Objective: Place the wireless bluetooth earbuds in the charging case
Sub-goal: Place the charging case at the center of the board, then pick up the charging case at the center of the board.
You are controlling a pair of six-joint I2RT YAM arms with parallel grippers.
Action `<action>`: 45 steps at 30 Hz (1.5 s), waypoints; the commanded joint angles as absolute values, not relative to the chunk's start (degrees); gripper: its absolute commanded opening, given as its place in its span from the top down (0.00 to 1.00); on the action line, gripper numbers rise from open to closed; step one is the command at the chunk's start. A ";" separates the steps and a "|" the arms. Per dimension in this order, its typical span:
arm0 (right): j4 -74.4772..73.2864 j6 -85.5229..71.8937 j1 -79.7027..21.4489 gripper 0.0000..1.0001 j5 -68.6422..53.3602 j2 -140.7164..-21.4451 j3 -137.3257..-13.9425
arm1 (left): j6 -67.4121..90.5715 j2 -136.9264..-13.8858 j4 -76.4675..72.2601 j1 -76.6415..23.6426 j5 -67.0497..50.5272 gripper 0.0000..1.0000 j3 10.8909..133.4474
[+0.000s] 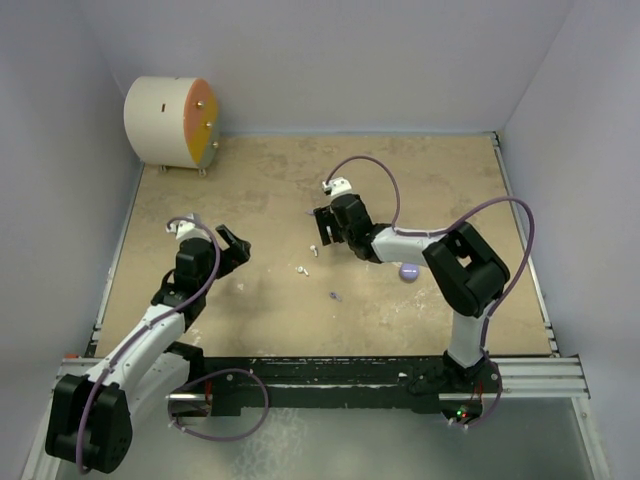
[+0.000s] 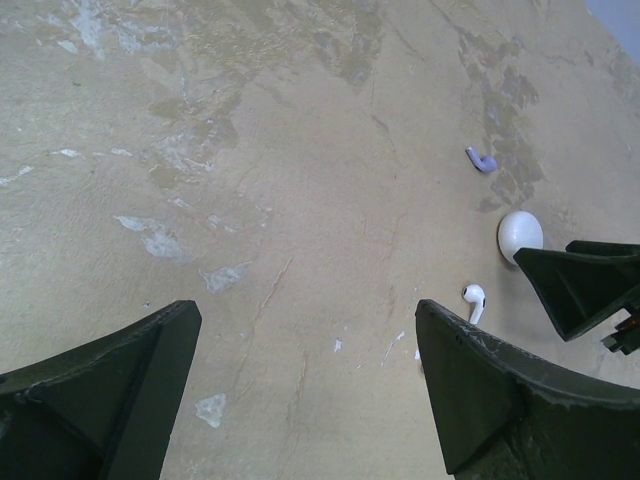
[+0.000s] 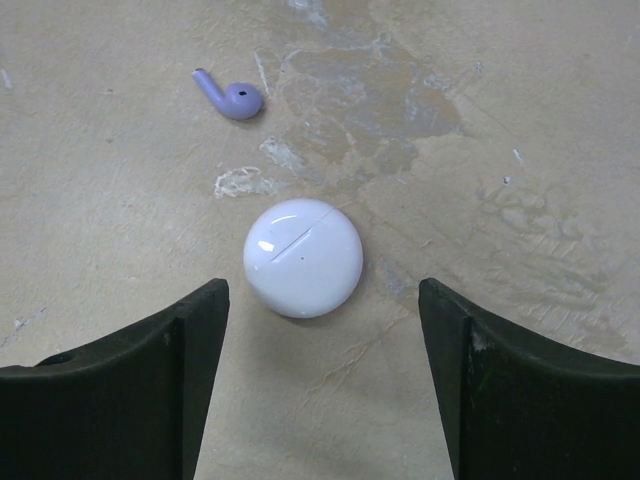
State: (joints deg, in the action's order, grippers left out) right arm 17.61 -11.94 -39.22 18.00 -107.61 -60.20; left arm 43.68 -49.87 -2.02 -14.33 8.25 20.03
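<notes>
both open | left tool (image 2: 305,320) near white bud (image 2: 474,300) | right tool (image 3: 322,295) over white case (image 3: 303,258)

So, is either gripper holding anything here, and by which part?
Nothing is held. The left gripper and right gripper are both open; the white case lies untouched just ahead of the right one.

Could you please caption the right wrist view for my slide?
Open right pincer framing a closed white case, lilac earbud lying beyond.

Pale lilac-grey walls (image 1: 350,60) enclose a mottled, scuffed tan worktop (image 1: 440,180), with a white, orange-faced drum (image 1: 165,120) in its far-left corner
</notes>
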 commanded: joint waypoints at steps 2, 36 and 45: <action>22.64 -6.93 -37.60 0.25 11.98 -107.75 -60.44 | 44.20 -50.01 -5.37 -14.68 7.73 0.12 20.61; 31.85 -6.70 -36.66 0.94 7.23 -103.02 -55.70 | 47.45 -54.24 -13.07 -15.01 2.32 0.22 22.50; 45.69 -5.65 -36.85 1.00 -5.65 -94.00 -49.52 | 56.72 -60.96 -31.50 -19.48 -3.18 0.26 22.07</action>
